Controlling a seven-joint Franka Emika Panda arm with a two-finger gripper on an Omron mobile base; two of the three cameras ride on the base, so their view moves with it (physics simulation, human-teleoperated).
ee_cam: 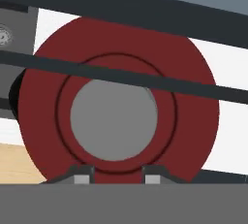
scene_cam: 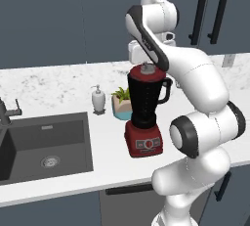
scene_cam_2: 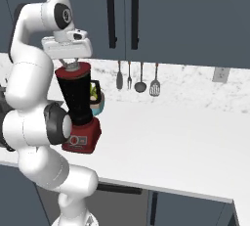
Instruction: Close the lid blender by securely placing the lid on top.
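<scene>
Scanning from the left edge of the counter: sink first, arm last.
Sink [scene_cam: 29,144]: a dark basin sunk into the white counter [scene_cam: 58,80], at about 9 o'clock from the blender in the left base view; a dark faucet [scene_cam: 7,112] stands at its far left rim.
Soap dispenser [scene_cam: 98,99]: white, upright, on the counter behind the sink's right corner, at about 10 o'clock from the blender's base.
Plant pot [scene_cam: 120,106]: a light blue pot with green leaves, just behind the blender, partly hidden by the jar.
Blender [scene_cam: 144,117]: a tall black tapered jar with a side handle on a boxy red base with a small control panel, upright on the counter.
Lid [scene_cam: 147,72]: a red disc with a grey round knob, lying level across the jar's top; in the hand view [ee_cam: 121,109] it is seen straight on, the knob centred inside a dark ring.
Gripper [scene_cam: 146,66]: pointed straight down directly over the lid; in the hand view its finger tips [ee_cam: 80,175] rise at 6 o'clock just under the knob. Whether the jaws are clamped on the knob or merely standing around it, I cannot tell.
Utensils [scene_cam_2: 136,77]: four hanging on the wall, at about 2 o'clock from the blender in the right base view.
Cabinets [scene_cam_2: 146,14]: dark blue doors with black handles above the counter.
</scene>
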